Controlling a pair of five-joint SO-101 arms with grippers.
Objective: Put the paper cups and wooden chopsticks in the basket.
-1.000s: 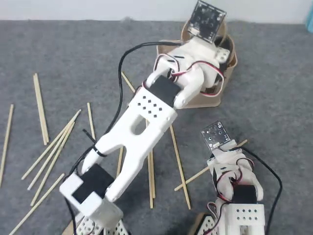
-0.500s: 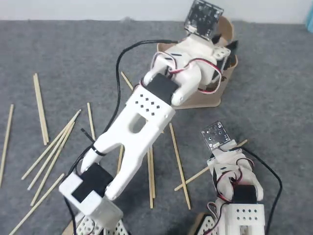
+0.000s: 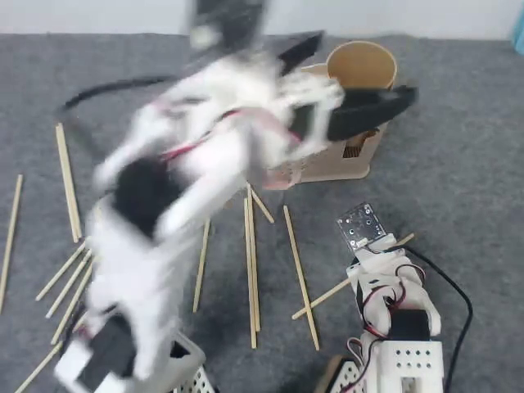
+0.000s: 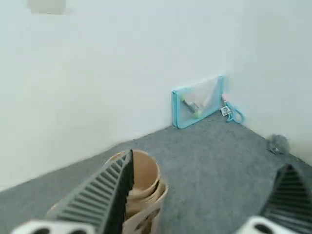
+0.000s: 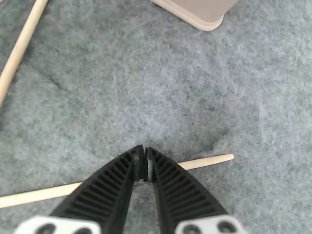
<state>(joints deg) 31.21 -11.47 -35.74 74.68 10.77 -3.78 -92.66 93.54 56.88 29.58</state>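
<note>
Paper cups (image 3: 361,65) sit stacked in the basket (image 3: 344,168), the left tool (image 4: 202,195) gaping wide above. Wooden chopsticks (image 3: 251,270) lie scattered on the worktop (image 3: 467,188); the right tool (image 5: 145,163), pinched together, hangs over one.

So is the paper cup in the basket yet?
In. The paper cup stands upright inside the basket, its rim poking up above the basket's wall.

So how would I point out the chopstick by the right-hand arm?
Find the basket at the far side, then come toward the right arm's end effector. The chopstick lies slanted across beneath it; its neighbours run nearly straight, front to back.
</note>
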